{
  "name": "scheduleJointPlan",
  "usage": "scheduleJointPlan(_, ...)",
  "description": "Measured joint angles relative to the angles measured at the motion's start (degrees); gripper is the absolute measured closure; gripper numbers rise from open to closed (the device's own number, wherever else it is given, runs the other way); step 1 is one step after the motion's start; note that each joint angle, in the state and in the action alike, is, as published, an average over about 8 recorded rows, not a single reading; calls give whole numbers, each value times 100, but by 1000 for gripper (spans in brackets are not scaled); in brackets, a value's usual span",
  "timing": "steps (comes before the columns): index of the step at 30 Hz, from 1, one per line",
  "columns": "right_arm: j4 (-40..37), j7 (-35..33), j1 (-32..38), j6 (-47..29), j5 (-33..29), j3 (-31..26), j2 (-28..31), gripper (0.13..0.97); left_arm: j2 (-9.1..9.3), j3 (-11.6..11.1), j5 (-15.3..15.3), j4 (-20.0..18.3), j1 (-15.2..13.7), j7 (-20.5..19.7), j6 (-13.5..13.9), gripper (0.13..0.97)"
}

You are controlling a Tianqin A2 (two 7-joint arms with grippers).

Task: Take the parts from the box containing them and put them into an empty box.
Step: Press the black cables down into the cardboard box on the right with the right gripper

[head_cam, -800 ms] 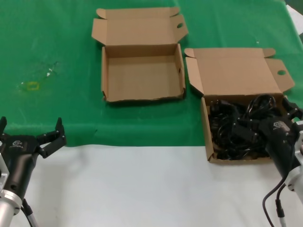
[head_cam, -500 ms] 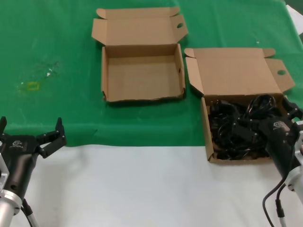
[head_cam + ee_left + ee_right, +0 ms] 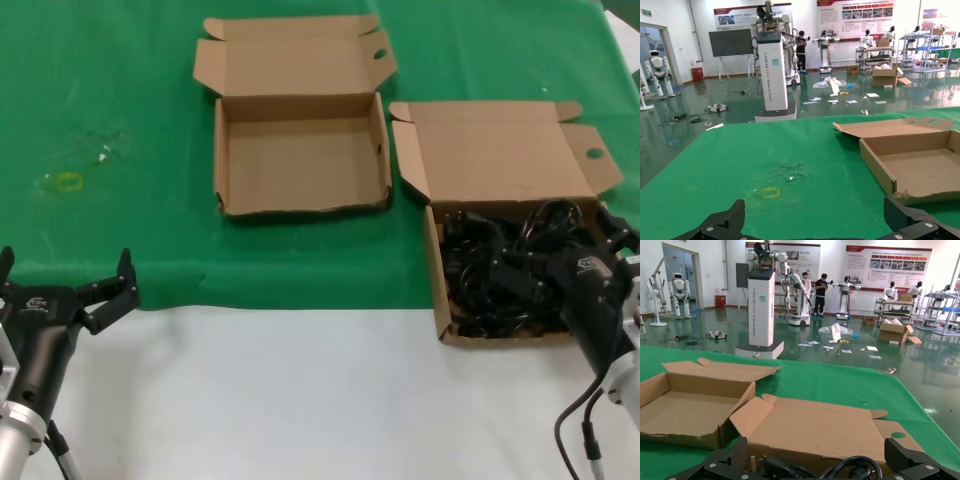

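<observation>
Both boxes, the empty box and the full box just beside it, are matt brown cardboard with rough torn-looking edges. The cords are thin black rubber with a slight gloss. The surface under the boxes is matt green cloth, giving way to smooth white nearer the robot.

Green cloth, white table, brown cardboard boxes, glossy blk cords.

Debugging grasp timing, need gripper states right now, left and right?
Left gripper: open, holding nothing, parked at the table's near edge.
Right gripper: open, held above the power cords in the right box, nothing gripped yet.
</observation>
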Motion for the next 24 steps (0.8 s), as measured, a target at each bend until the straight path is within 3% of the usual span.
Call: scheduleJointPlan(24,0,0,0,0,0,0,0,129,0,0,0,0,0,0,0,132)
